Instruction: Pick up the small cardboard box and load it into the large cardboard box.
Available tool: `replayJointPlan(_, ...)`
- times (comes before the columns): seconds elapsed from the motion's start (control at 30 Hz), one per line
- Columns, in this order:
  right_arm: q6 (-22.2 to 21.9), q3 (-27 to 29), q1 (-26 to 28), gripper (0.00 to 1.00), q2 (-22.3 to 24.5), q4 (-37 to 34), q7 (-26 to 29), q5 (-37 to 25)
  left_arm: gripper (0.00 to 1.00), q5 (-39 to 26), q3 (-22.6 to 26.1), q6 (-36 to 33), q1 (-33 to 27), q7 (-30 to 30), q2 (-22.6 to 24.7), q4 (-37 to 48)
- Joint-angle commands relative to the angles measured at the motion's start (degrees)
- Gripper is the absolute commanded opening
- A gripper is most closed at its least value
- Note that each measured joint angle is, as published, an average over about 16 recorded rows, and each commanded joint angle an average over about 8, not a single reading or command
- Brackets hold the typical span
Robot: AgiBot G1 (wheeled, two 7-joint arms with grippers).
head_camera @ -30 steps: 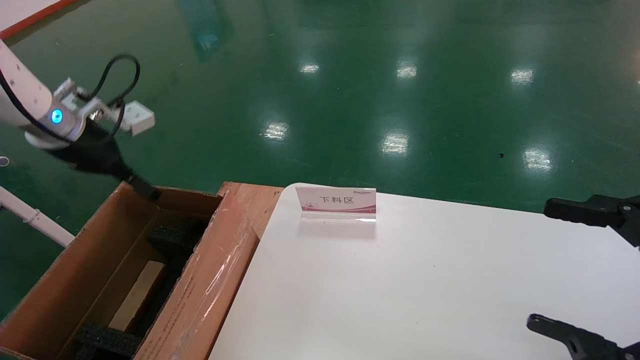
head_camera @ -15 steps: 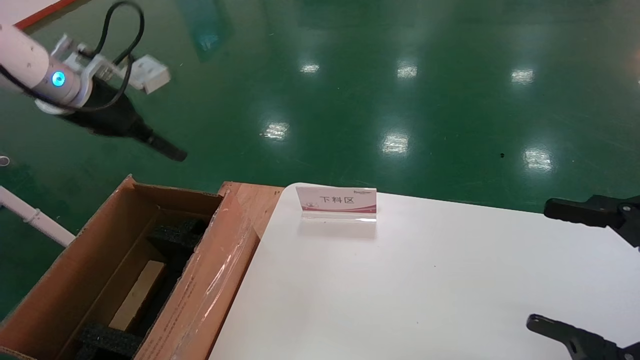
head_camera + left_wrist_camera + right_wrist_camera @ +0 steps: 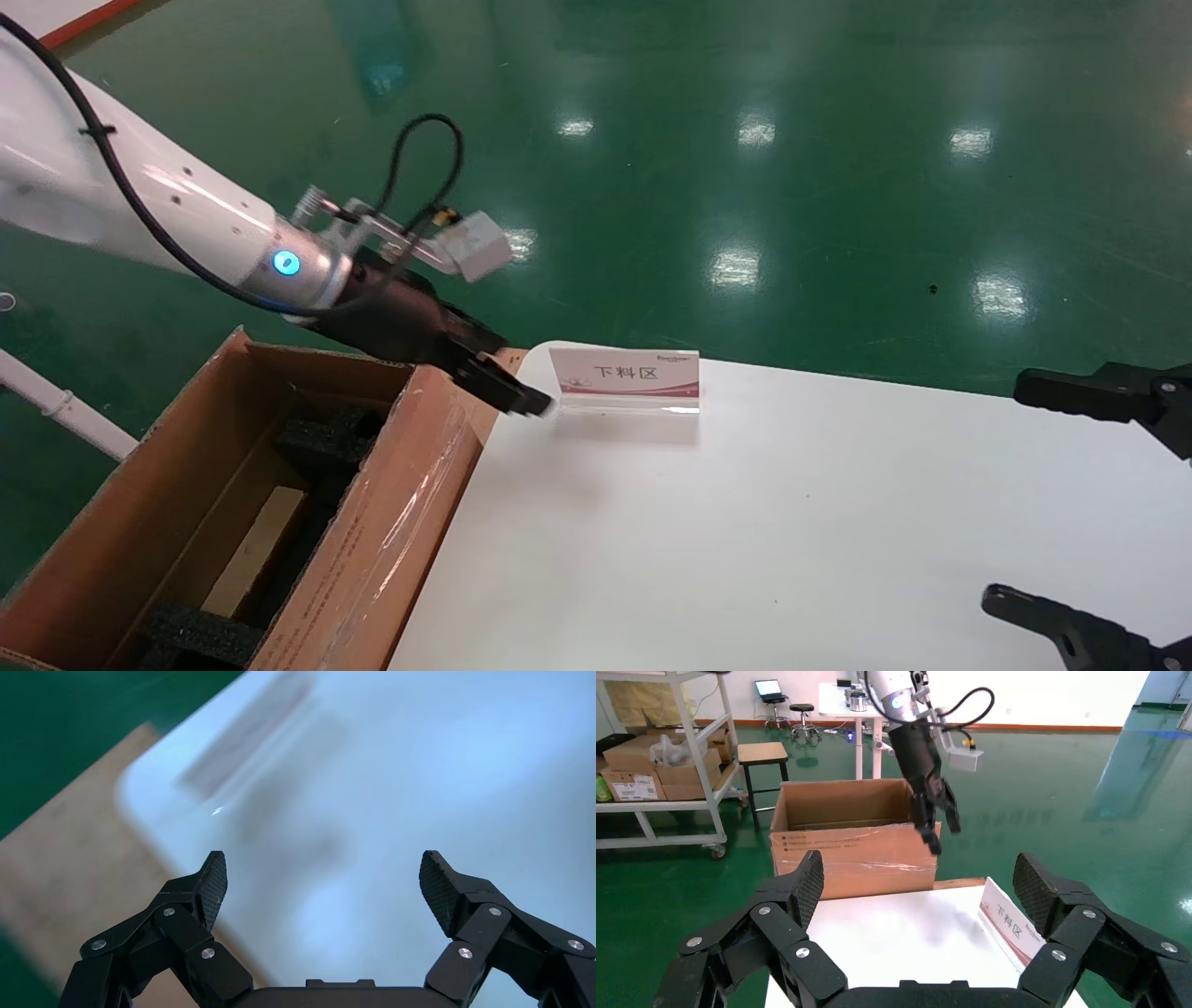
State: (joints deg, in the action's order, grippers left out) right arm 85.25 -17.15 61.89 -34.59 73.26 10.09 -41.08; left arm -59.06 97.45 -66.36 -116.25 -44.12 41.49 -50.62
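The large cardboard box (image 3: 391, 531) stands open at the lower left, with black foam inside and clear film on the wall by the table. Deep inside, between the foam pads, lies the small cardboard box (image 3: 256, 550), showing a pale tan edge. My left gripper (image 3: 507, 387) hovers over the box's far corner, where it meets the white table (image 3: 745, 540). It is open and empty (image 3: 323, 871). The right wrist view shows the large cardboard box (image 3: 849, 853) with the left gripper (image 3: 937, 822) above its corner. My right gripper (image 3: 1004, 492) stays open at the table's right edge (image 3: 916, 874).
A white and red sign card (image 3: 626, 377) stands at the table's far edge, just right of the left gripper. Green floor lies beyond. A shelf cart with cartons (image 3: 659, 762) and a stool (image 3: 761, 755) stand far off.
My left gripper rose from the large box's far left corner, swung up over the floor, then came right and down to the box's far right corner by the table. The right arm stayed still.
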Motion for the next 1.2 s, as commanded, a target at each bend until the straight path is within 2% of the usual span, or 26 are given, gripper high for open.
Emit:
replayJointPlan(0.03,0.0,0.0,0.0,1.00,0.0,0.0,0.0,0.0,1.00,0.8,-3.9,-0.9,2.6,1.6,-0.3,-1.1)
replayJointPlan(1.2,0.3,0.7,-0.2,1.00,-0.3,0.2,0.4,-0.5,1.00,15.0,-70.9,-16.8,47.6,29.0,-5.6,-20.0)
